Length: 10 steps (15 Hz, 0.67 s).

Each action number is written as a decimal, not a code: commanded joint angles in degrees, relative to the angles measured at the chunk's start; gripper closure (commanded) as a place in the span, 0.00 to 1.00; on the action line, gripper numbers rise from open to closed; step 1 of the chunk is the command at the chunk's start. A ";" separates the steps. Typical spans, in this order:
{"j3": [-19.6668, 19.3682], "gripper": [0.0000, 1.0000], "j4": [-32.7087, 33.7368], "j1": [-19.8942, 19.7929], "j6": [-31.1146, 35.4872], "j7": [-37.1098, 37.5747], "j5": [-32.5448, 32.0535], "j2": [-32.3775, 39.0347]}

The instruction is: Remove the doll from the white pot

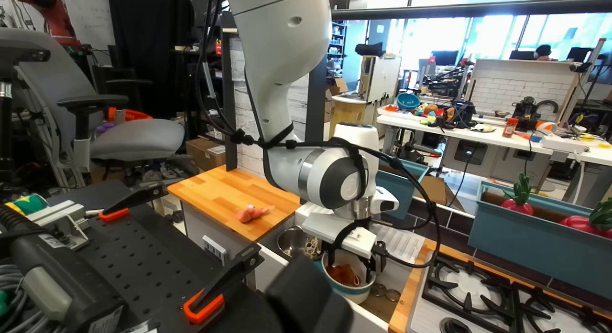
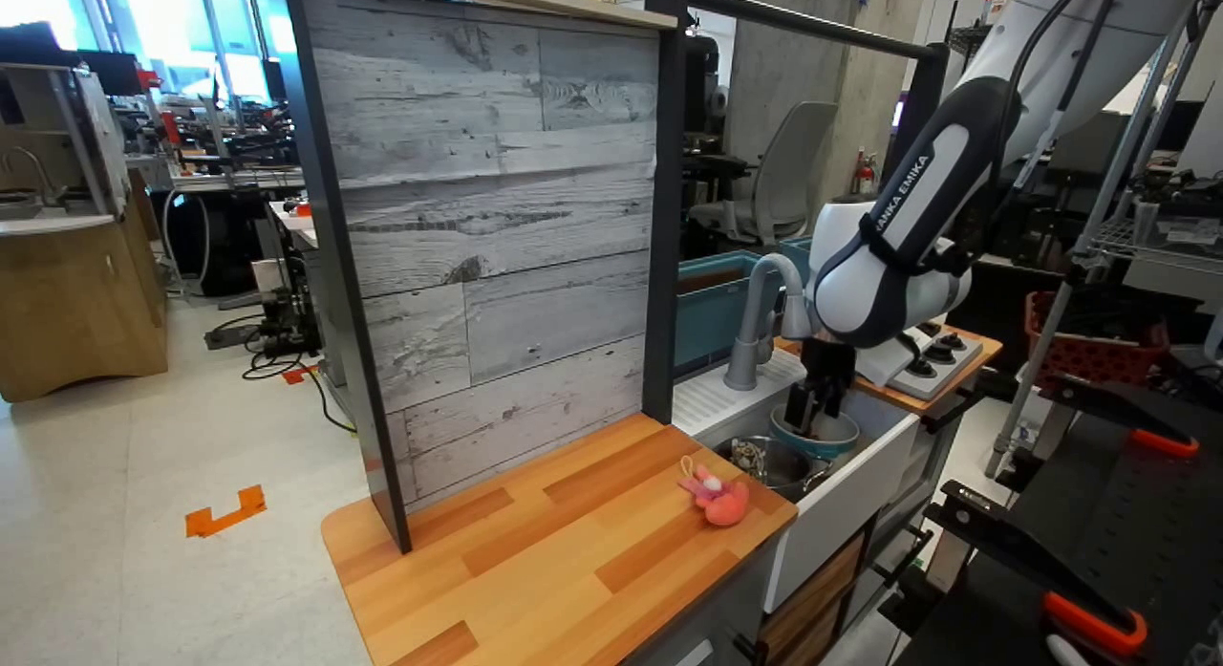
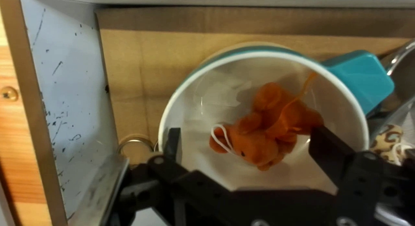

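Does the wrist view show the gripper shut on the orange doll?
No, the gripper is open: its fingers stand wide apart, with the doll appearing between them in the white pot.

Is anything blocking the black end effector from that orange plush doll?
Nothing visible is. The round white pot is uncovered, and in the wrist view the open black end effector appears to straddle the orange plush doll.
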 commanded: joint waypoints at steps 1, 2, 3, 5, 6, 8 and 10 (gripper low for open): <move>1.76 0.00 -1.94 -0.24 -0.86 -2.09 -0.75 -1.65; 1.90 0.00 -1.59 -0.28 -1.20 -2.36 -0.67 -1.38; 2.02 0.00 -0.98 -0.43 -1.71 -2.49 -0.50 -0.91; 1.77 0.00 0.16 -0.40 -3.08 -2.19 -0.23 0.05; 1.87 0.25 0.10 -0.52 -2.94 -2.45 -0.32 0.10; 2.25 0.32 0.27 -0.94 -4.03 -2.96 -0.22 -0.02; 2.47 0.50 0.40 -1.28 -5.17 -3.26 -0.08 -0.23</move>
